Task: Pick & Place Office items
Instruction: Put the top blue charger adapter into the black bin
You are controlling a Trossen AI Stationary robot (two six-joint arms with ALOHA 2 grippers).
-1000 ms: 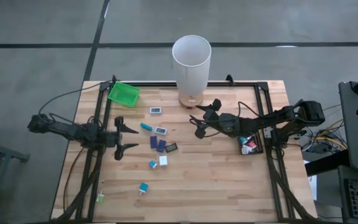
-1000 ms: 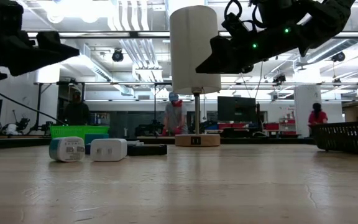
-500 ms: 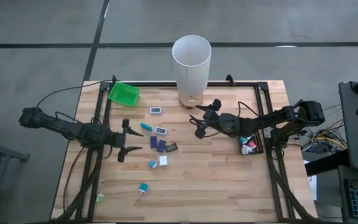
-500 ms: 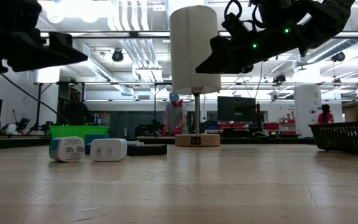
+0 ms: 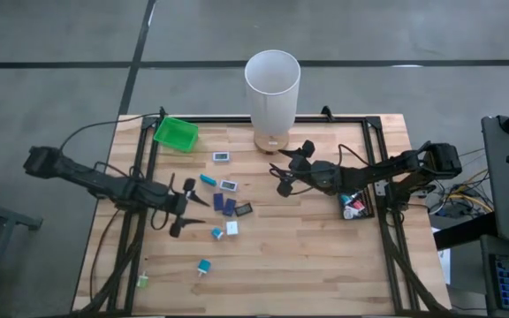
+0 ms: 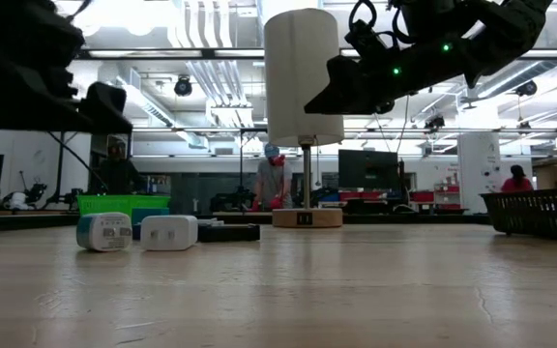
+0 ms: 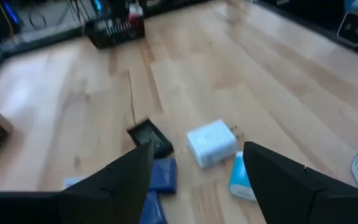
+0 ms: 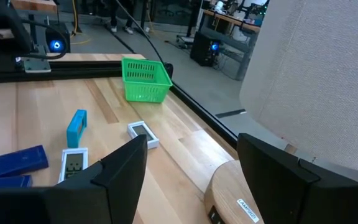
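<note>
Now the left gripper (image 5: 188, 215) sits farther in over the tabletop (image 5: 325, 256) than a second ago, when it hung near the left rail; it has swung toward the office items (image 5: 226, 206) and its open, empty fingers point at the near side of the cluster. Nothing among the pieces has shifted. The right gripper (image 5: 283, 170) is where it was, raised beside the base of the white cylinder (image 5: 272, 84), its fingers spread with nothing between them.

Most items lie in a loose group left of centre: two dark blue rectangles, a black piece (image 7: 151, 137), a white block (image 7: 211, 143) and teal bits, with white-faced pieces farther back toward the green tray (image 5: 176, 132). One teal piece (image 5: 204, 266) lies apart toward the front, and a small green-and-white one (image 5: 142, 282) sits close to the front left corner. In the left wrist view the white block and a teal piece lie just ahead of the fingers.

Open wood runs across the whole front and right half of the tabletop. A black rail frames the top; the black tray (image 5: 353, 206) sits at the right rail, holding red and white bits.

A small label shows on the cylinder's wooden base (image 8: 244, 208), too small to read
</note>
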